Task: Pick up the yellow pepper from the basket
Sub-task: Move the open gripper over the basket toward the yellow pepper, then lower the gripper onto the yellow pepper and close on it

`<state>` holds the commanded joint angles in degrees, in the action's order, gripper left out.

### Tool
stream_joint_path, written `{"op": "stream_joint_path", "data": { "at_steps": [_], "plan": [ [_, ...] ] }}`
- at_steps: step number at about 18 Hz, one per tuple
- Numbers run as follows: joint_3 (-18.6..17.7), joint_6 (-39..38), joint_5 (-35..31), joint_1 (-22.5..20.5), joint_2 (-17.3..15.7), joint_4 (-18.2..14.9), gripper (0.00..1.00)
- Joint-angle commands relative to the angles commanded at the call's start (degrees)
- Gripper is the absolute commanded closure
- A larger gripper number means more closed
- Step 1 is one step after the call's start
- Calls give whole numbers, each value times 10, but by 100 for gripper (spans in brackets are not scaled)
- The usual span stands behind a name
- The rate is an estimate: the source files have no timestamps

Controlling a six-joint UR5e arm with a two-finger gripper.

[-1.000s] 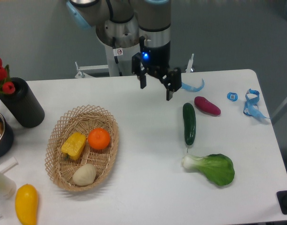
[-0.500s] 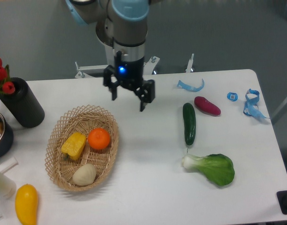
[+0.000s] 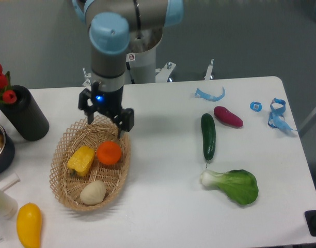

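Gripper (image 3: 106, 120) jaws wide, empty – over woven wicker basket (image 3: 60, 178); lobed yellow pepper (image 3: 81, 160) inside.

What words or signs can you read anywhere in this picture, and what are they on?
No words can be read anywhere.
Small round red-ringed sticker on the robot arm: a sign of some kind, too small to make out.
Small blue tag with a white patch, on the table: too small to tell whether it carries text.
The blue light on the tool is only a glow, not a sign.
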<state>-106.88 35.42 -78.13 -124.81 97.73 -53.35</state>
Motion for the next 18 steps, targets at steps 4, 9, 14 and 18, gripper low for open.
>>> {"op": "stream_joint_path", "data": {
  "at_steps": [4,9,14,18],
  "plan": [
    [0,-10,1,16,24,6,0],
    [-1,-49,1,41,46,25,0],
    [-2,-51,0,55,77,37,0],
    [-2,-50,-1,56,98,54,0]
  ]
}}
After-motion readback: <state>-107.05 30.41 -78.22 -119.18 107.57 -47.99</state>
